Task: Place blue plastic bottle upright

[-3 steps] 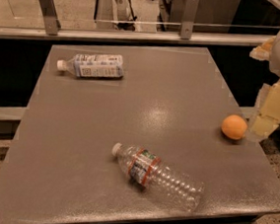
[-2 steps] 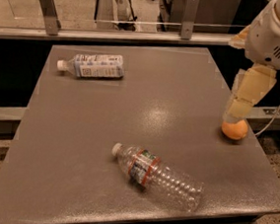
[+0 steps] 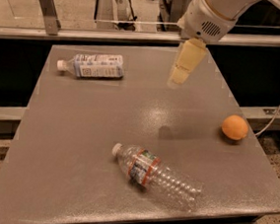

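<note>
The blue bottle [image 3: 94, 66] lies sideways on the counter [image 3: 77, 142], upper left. The hand [image 3: 178, 78] hangs upper centre, holding nothing; I cannot tell its width. The clear bottle [image 3: 156, 175] looks empty.

A grey square table [image 3: 77, 142] carries three things, well apart. At its far left, a small pale-blue plastic bottle [image 3: 92, 65] with a white cap lies on its side, cap pointing left. At near centre, a clear ribbed plastic bottle [image 3: 154, 174] with a red-orange and green label also lies on its side. A round orange fruit [image 3: 235, 127] sits by the right edge. The cream end effector [image 3: 179, 79] hangs above the far centre.
</note>
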`<act>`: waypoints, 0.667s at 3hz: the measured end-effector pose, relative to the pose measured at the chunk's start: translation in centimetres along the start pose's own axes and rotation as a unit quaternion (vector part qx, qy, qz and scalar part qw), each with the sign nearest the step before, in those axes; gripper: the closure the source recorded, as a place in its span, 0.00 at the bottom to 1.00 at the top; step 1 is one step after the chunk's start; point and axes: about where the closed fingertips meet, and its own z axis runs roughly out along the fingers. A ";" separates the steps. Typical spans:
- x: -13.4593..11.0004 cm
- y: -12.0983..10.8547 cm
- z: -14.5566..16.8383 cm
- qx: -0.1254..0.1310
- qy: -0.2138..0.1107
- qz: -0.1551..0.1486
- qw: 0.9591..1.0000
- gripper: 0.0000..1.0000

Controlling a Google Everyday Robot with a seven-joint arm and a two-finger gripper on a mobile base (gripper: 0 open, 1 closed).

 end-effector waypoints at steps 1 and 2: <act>-0.1 0.0 0.0 0.000 -0.001 0.000 1.000 0.00; -3.1 -1.3 2.1 0.001 -0.040 0.004 0.999 0.00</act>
